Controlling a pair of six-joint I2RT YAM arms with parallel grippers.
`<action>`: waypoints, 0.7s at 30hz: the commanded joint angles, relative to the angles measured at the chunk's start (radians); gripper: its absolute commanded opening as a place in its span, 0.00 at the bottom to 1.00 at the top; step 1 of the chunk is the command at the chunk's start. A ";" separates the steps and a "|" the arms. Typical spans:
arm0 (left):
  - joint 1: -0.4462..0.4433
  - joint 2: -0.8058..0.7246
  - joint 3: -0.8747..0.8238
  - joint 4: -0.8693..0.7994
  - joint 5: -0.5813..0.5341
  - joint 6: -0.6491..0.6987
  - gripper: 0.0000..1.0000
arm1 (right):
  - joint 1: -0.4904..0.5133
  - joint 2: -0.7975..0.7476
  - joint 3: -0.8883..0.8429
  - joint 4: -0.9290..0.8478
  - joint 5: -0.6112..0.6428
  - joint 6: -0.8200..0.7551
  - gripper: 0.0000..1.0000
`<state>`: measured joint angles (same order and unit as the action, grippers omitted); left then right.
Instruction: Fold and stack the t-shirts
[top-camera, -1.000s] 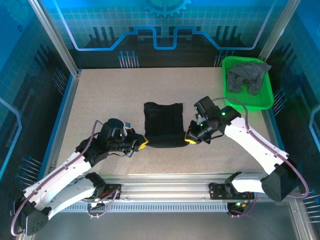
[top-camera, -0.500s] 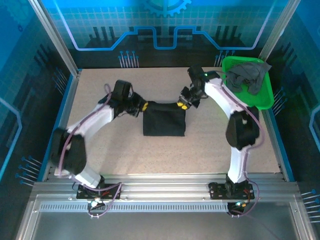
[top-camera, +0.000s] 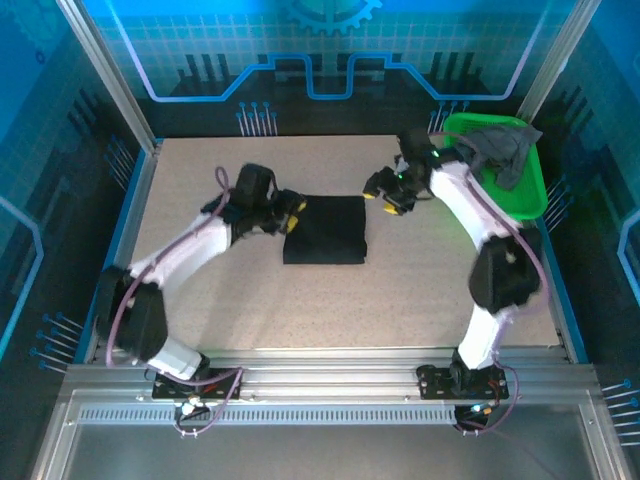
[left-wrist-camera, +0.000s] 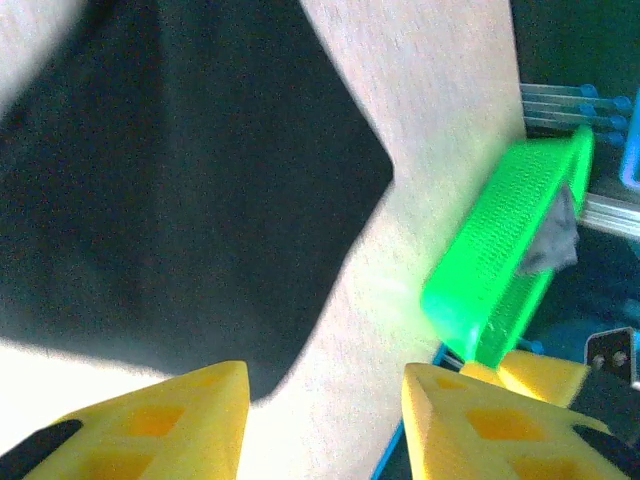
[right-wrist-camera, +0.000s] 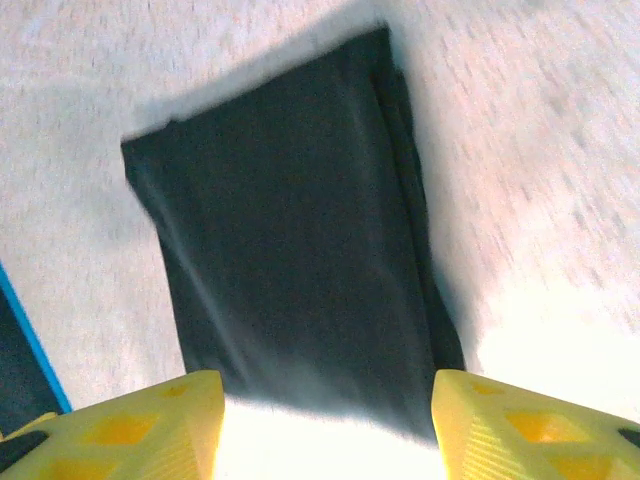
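Folded black t-shirt (top-camera: 324, 229), bare table (top-camera: 250, 300) around — left gripper (top-camera: 292, 212) and right gripper (top-camera: 388, 198) beside its side edges, both agape, empty

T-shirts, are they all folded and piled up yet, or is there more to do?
About halfway. Done: the black t-shirt lies folded in a neat rectangle on the table. In hand: nothing; the left gripper and right gripper are open and empty, near its far corners. Left: the dark grey t-shirt sits crumpled in the green basket, waiting to be folded and stacked.
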<state>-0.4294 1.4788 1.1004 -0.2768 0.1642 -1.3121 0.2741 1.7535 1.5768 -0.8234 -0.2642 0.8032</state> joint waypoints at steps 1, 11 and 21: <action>-0.166 -0.046 -0.173 0.109 -0.119 -0.268 0.55 | 0.007 -0.252 -0.283 0.238 -0.082 0.031 0.61; -0.336 0.282 -0.203 0.581 -0.350 -0.534 0.69 | -0.006 -0.619 -0.589 0.340 -0.188 0.065 0.69; -0.307 0.449 -0.213 0.694 -0.476 -0.668 0.17 | -0.030 -0.681 -0.602 0.276 -0.199 0.070 0.68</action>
<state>-0.7639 1.9079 0.9104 0.3641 -0.2268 -1.9324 0.2584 1.0870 0.9833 -0.5236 -0.4320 0.8719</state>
